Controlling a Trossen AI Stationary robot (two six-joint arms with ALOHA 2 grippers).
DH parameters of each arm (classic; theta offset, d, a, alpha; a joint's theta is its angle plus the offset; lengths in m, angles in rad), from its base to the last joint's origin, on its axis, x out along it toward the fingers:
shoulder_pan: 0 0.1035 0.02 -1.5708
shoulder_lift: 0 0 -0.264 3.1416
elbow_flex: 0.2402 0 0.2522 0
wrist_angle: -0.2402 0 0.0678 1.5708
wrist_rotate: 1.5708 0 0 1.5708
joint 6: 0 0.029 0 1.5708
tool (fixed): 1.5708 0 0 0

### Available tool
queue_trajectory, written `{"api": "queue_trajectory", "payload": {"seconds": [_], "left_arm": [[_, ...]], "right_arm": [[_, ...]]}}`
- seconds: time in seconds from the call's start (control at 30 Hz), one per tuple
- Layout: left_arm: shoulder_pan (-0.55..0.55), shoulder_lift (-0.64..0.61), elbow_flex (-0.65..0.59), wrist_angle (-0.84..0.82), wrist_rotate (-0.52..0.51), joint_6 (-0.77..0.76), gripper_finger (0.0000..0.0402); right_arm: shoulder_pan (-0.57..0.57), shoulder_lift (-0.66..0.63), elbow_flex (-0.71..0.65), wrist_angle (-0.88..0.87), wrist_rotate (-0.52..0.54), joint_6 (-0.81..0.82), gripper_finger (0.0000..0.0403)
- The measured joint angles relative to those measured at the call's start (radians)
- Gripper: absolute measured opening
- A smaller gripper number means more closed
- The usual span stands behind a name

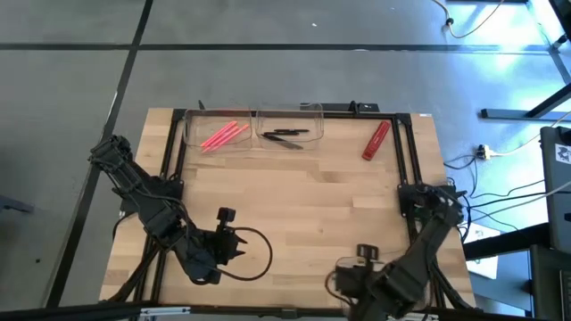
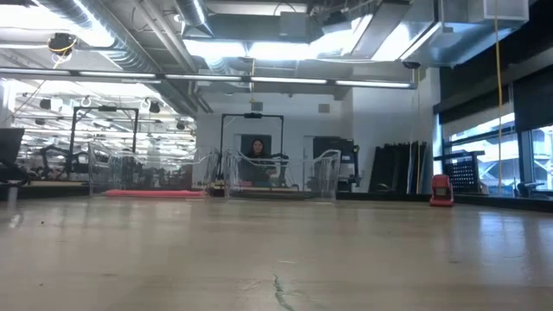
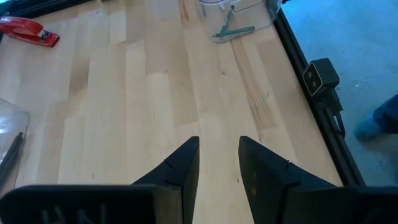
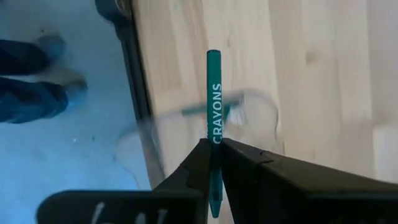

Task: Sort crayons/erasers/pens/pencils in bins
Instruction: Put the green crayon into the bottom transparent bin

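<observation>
Two clear bins (image 1: 254,125) sit side by side at the far edge of the desk. The left bin holds a few pink sticks (image 1: 223,135) lying slanted together. The bin next to it holds thin black pens (image 1: 285,135), and one pokes out over its near side. A green crayon (image 4: 214,118) with the word CRAYONS on it is pinched in the right gripper (image 4: 214,146), over another clear bin (image 4: 249,115) at a desk edge.

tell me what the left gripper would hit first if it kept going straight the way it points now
Ahead of the left gripper, open and empty, the left wrist view shows only bare table, then a clear bin with a green crayon leaning at its wall. That bin looks like the first thing met, though depth is hard to judge.
</observation>
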Motion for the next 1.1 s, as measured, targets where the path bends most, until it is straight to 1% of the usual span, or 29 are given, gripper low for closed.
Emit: {"api": "queue_trajectory", "payload": {"seconds": [0.17,0.23,0.43,0.5,0.6,0.67,0.77,0.9,1.0,1.1], "left_arm": [[0.001,0.0,0.0,0.002,0.0,0.0,0.0105],[0.001,0.0,0.0,0.002,0.0,0.0,0.0105],[0.005,0.0,0.0,0.009,0.0,-0.001,0.0105],[0.009,0.0,0.0,0.014,0.0,-0.001,0.0105],[0.019,0.0,0.0,0.025,0.0,-0.002,0.0105],[0.025,0.0,0.0,0.026,0.0,-0.009,0.0105],[0.035,0.0,0.0,0.026,0.0,-0.027,0.0105],[0.045,0.0,0.0,0.026,0.0,-0.028,0.0105],[0.051,0.0,0.0,0.026,0.0,-0.029,0.0105],[0.052,0.0,0.0,0.025,0.0,-0.029,0.0105]], "right_arm": [[0.06,-0.058,-0.184,-0.002,-0.075,0.158,0.0032],[0.077,-0.069,-0.248,0.016,-0.114,0.178,0.0032],[0.093,-0.074,-0.434,0.156,-0.199,0.153,0.0032],[0.09,-0.074,-0.492,0.21,-0.214,0.149,0.0032],[0.083,-0.074,-0.561,0.294,-0.219,0.098,0.0032],[0.074,-0.074,-0.596,0.335,-0.23,0.072,0.0032],[0.052,-0.074,-0.631,0.326,-0.299,0.072,0.0032],[0.029,-0.074,-0.67,0.332,-0.362,0.072,0.0033],[0.019,-0.074,-0.692,0.345,-0.394,0.064,0.0034],[0.014,-0.074,-0.698,0.359,-0.412,0.023,0.0044]]}}
